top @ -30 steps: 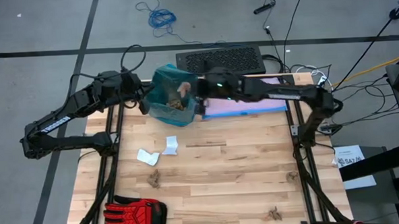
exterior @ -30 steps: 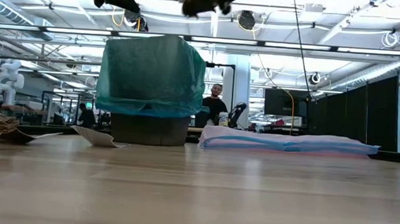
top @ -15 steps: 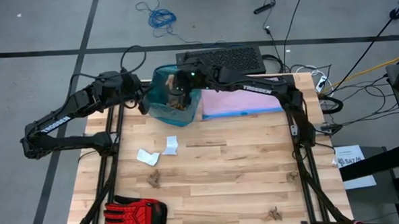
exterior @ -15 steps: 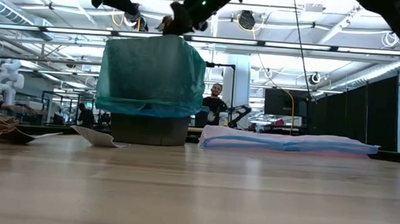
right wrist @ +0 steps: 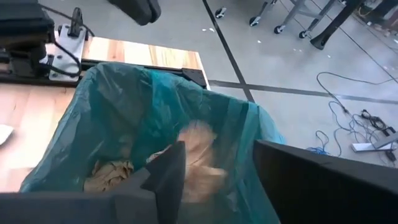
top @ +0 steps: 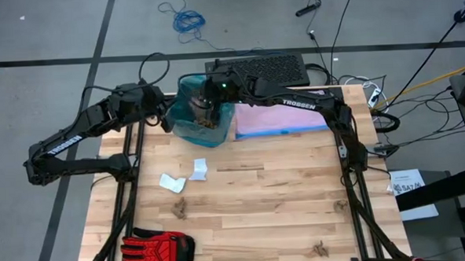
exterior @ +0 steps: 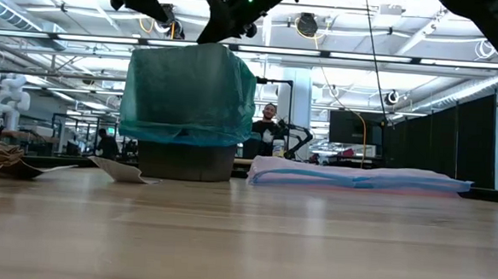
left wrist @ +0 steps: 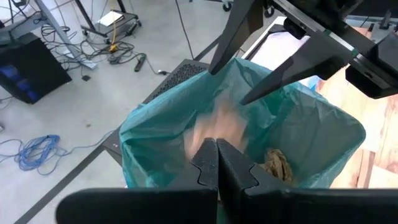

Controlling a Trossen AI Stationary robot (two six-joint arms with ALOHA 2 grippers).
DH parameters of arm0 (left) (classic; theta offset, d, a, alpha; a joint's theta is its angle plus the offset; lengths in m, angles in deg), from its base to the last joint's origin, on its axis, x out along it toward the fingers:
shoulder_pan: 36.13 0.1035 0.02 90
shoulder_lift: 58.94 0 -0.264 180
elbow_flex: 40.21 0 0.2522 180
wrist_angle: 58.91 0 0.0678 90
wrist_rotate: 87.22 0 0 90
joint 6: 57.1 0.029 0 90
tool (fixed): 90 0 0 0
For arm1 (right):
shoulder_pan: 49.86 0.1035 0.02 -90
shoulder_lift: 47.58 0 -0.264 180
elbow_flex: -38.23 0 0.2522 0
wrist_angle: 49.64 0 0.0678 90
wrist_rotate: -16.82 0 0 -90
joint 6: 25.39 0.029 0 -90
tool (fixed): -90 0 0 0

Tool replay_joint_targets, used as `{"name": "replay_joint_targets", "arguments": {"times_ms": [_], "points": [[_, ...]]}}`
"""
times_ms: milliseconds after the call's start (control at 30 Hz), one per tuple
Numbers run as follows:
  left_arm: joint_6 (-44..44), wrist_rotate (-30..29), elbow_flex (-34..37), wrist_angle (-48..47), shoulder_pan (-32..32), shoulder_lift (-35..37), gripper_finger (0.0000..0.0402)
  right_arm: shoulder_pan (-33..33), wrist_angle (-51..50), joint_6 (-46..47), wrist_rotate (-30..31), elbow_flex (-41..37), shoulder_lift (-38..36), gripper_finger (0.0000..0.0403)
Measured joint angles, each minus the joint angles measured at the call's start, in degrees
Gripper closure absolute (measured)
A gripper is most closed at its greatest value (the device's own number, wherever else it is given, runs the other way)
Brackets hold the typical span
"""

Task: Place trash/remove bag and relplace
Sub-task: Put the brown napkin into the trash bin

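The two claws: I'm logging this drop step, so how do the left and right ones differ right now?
The right claw hangs over the teal bag's mouth with its fingers apart, and a blurred tan shred shows below it; the left claw is shut and holds nothing. The right claw is above the opening, the left claw at the bag's rim on its own side. Both are dark and two-fingered, up at the bin's top.

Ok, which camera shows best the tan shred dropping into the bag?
Right wrist view: the shred blurs between the right tool's open fingers, inside the bag. Left wrist shows it blurred too; high view barely; low view not.
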Motion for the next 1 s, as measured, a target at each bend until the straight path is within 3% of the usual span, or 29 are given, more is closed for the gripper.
{"name": "replay_joint_targets", "arguments": {"times_ms": [167,267,467,667,833,1000], "points": [[0.0,0.0,0.0,-0.1,0.0,0.0,0.0402,0.3,-0.8,-2.1,0.1,-0.1,-3.0,0.0209],[0.0,0.0,0.0,-0.7,0.0,0.0,0.0402,0.6,-7.1,-4.0,0.3,-0.1,-8.7,0.0215],[0.5,0.0,0.0,-1.0,0.0,0.0,0.0402,1.7,-31.7,1.8,-2.8,0.0,-19.6,0.0234],[0.5,0.0,0.0,-0.7,0.0,0.0,0.0402,5.3,-59.7,16.2,-2.9,-0.9,-21.3,0.0271],[0.0,0.0,0.0,-1.0,0.0,0.0,0.0402,11.1,-61.4,21.6,-6.7,-13.2,-25.0,0.031],[-0.1,0.0,0.0,-1.4,0.0,0.0,0.0402,16.7,-58.9,30.2,-7.4,-32.0,-32.4,0.0345]]}}
